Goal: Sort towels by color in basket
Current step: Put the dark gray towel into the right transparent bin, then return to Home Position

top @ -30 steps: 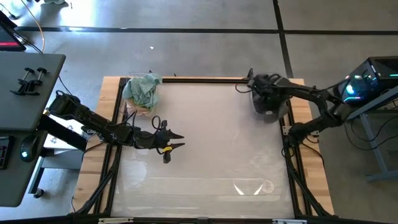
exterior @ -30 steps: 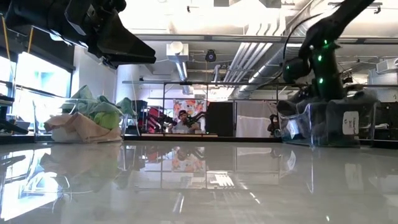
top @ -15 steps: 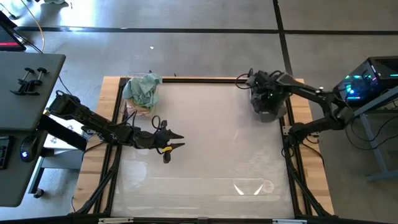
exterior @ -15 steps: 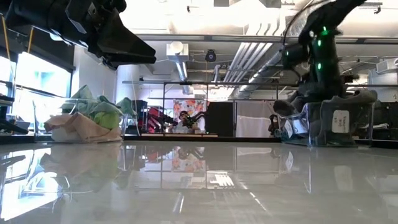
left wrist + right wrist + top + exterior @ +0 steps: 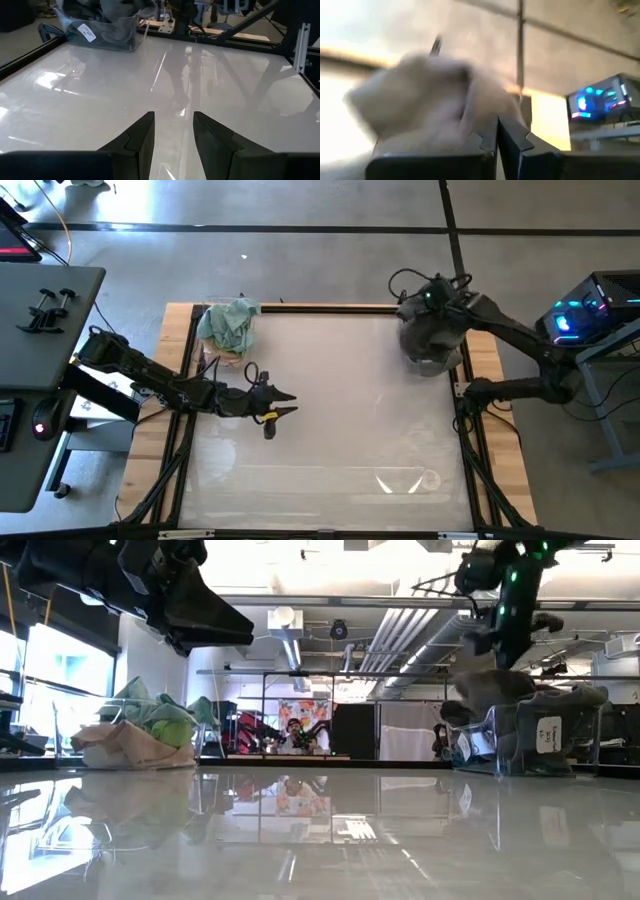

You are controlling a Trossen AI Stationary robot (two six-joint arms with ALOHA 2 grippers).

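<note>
right gripper (image 5: 497, 131) pinches grey towel (image 5: 430, 100), seen at wrist | left gripper (image 5: 172, 131) part-open, empty

A glossy white bench (image 5: 330, 400) mirrors the room, framed by pale wood edging (image 5: 500, 440) and matt black metal rails (image 5: 330, 308). Soft grey cloth (image 5: 432, 332) fills a clear plastic bin (image 5: 530, 740); rumpled green towels (image 5: 230, 325) look matt.

Glossy table top (image 5: 330, 410): white, mirror-like sheen
Wooden table border (image 5: 500, 430): pale tan
Soft cloth heap at far left corner (image 5: 229, 326): pale mint and lime green over cream
Limp cloth above clear plastic bin (image 5: 432, 332): dark grey
Bin label (image 5: 546, 732): white
Arms: black
</note>
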